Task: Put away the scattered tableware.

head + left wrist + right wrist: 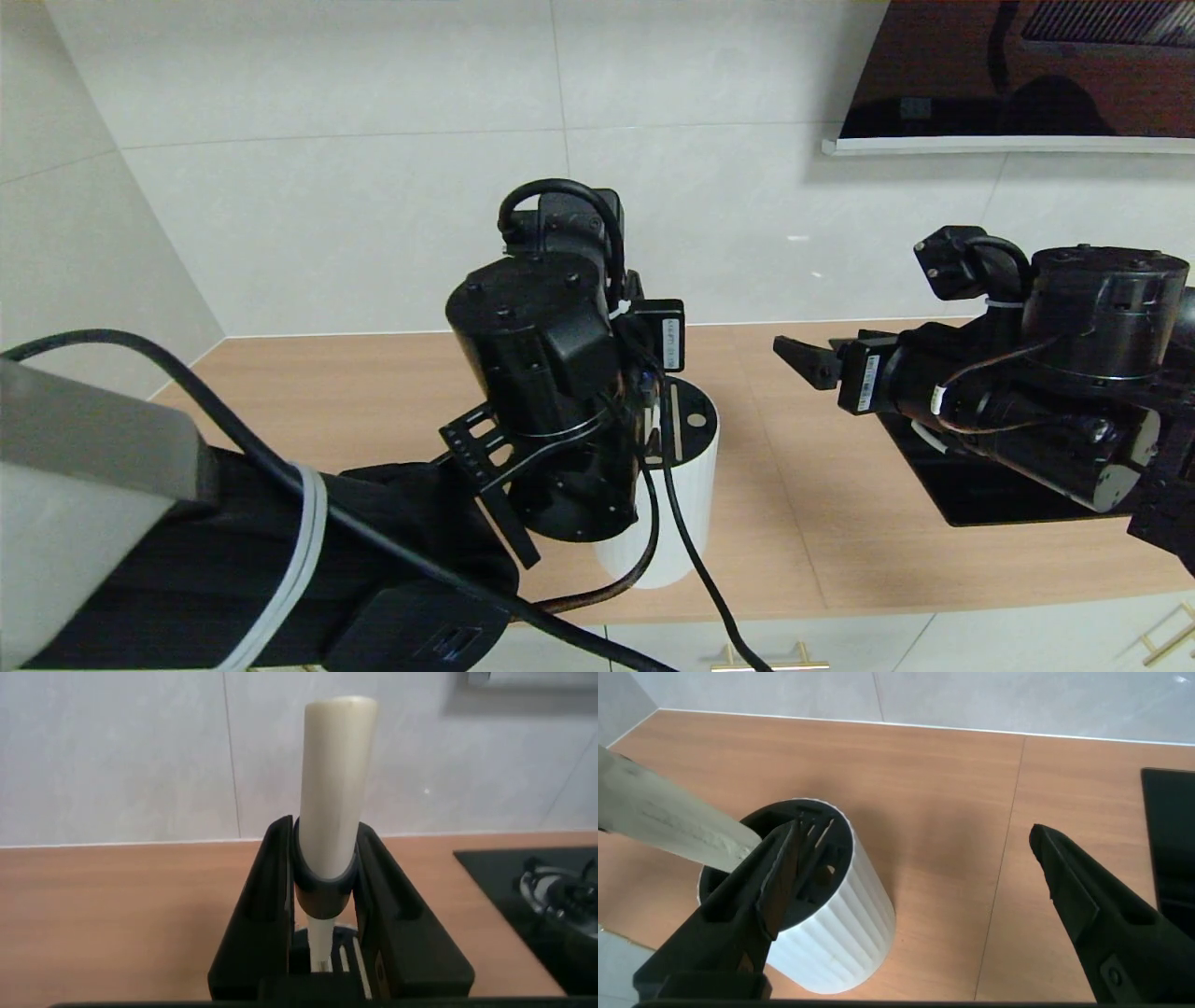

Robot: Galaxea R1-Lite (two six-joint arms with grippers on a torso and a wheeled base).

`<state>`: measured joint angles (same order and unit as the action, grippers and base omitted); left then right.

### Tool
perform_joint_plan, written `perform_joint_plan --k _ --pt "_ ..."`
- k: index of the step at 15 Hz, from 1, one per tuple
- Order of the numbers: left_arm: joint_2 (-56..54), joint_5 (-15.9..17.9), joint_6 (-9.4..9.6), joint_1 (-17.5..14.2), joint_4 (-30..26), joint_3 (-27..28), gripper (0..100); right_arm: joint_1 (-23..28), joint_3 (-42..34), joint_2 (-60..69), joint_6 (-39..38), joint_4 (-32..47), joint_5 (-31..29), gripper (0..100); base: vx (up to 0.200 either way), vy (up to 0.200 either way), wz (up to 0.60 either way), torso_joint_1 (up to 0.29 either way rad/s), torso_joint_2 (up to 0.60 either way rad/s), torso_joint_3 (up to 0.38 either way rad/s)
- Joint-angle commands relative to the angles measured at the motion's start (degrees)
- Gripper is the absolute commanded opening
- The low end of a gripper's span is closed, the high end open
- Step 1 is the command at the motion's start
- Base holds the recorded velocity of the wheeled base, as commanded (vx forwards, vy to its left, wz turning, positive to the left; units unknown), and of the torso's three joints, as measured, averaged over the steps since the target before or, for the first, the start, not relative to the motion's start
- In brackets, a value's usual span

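Cream-handled, the knife [336, 775] stands upright in our left gripper [325, 849], whose black jaws are clamped on the dark collar at the handle's lower end. Our right wrist view shows its flat pale blade [673, 817] slanting down to the black slotted top of the white ribbed holder [840, 924]. We cannot tell whether the tip sits in a slot, since one finger of the right gripper [915, 835] covers that spot. The holder stands upright on the wooden surface [373, 373], partly behind our left wrist in the head view. Our right gripper hovers beside and above the holder with its jaws spread wide, holding nothing. A black cooktop [980, 495] lies under our right arm.
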<state>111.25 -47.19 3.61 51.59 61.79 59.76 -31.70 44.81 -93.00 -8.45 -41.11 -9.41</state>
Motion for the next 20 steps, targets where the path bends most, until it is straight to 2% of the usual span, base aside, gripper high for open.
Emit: perform_joint_plan --k 1,6,10,13,20 --pt "2.13 -0.36 0.0 0.0 0.78 -0.08 0 -0.03 0.01 -0.16 0.01 -0.03 0.01 100 0.0 0.0 0.0 0.0 0.0 0.0" --pt "3.53 -0.62 -0.09 0.18 1.31 -2.01 0 -0.03 -0.08 -0.25 0.01 -0.03 0.01 100 0.0 0.0 0.0 0.0 0.0 0.0" --pt "6.17 -0.8 -1.15 0.26 2.45 -5.09 0 -0.03 -0.25 -0.25 0.01 -0.03 0.01 100 0.0 0.0 0.0 0.0 0.0 0.0" --pt "9.95 -2.12 -1.06 0.26 5.53 -5.27 0 -0.03 -0.25 -0.25 0.01 -0.03 0.01 100 0.0 0.0 0.0 0.0 0.0 0.0" --pt "11.71 -2.2 -0.97 0.26 5.18 -6.06 0 -0.03 -0.34 -0.34 0.89 -0.03 0.01 100 0.0 0.0 0.0 0.0 0.0 0.0"
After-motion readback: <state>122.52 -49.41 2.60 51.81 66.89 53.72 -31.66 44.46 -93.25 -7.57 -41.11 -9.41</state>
